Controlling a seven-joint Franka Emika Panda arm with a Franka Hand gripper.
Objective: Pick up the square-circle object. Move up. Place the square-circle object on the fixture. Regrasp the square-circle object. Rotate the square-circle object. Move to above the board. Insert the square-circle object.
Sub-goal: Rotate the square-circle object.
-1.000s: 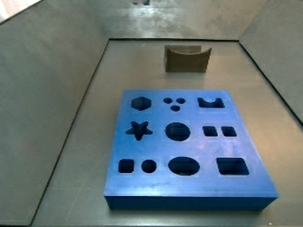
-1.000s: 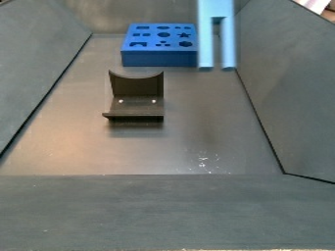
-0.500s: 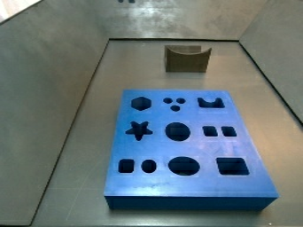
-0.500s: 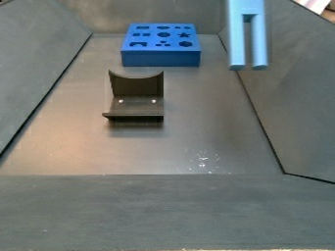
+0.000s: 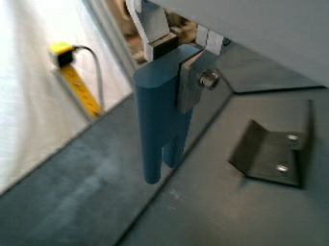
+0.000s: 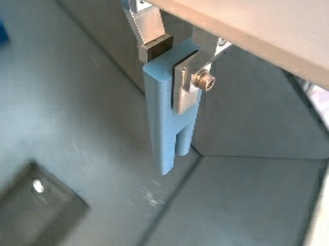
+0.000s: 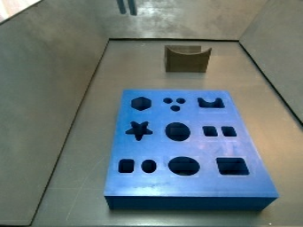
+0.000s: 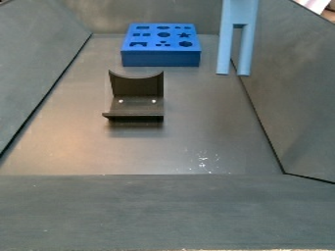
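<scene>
Jaws of my gripper (image 5: 171, 60) clamp the upright square-circle object (image 5: 164, 120), held high, well right of the fixture (image 8: 133, 96); the board (image 8: 163, 46) lies beyond, holes unfilled.

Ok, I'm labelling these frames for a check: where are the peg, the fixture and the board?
square-circle object (image 6: 171, 115): a wrist view, mid-shaft below the gripper (image 6: 171, 60).
fixture (image 8: 133, 98): a side view, its upright back.
board (image 7: 183, 168): a side view, bare top face between holes.
</scene>
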